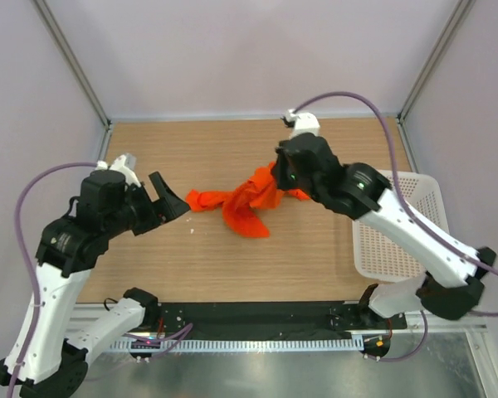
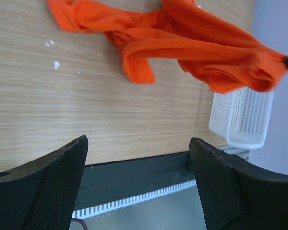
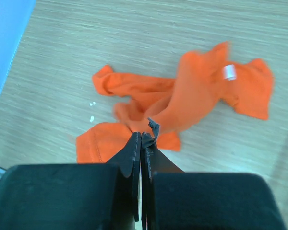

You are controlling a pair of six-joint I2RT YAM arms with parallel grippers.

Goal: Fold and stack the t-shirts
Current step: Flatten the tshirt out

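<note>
At the near edge of the table [image 1: 232,265], the bases of both arms are seen, and the left one is cut off at the bottom of the top view. The left arm is bent up and over toward the right. The left gripper [image 1: 170,199] is held spread wide with nothing in it, just left of the t-shirt [image 1: 245,207].

The t-shirt is crumpled in the middle of the table, so its shape is hard to make out. One part is raised on the right and pinched by the right gripper [image 3: 141,139], whose fingers are pressed together. From above, these fingers are hidden under the wrist. The right arm is stretched from the near right toward the far middle. The white basket [image 1: 398,240] on the right is partly hidden by that arm.
</note>
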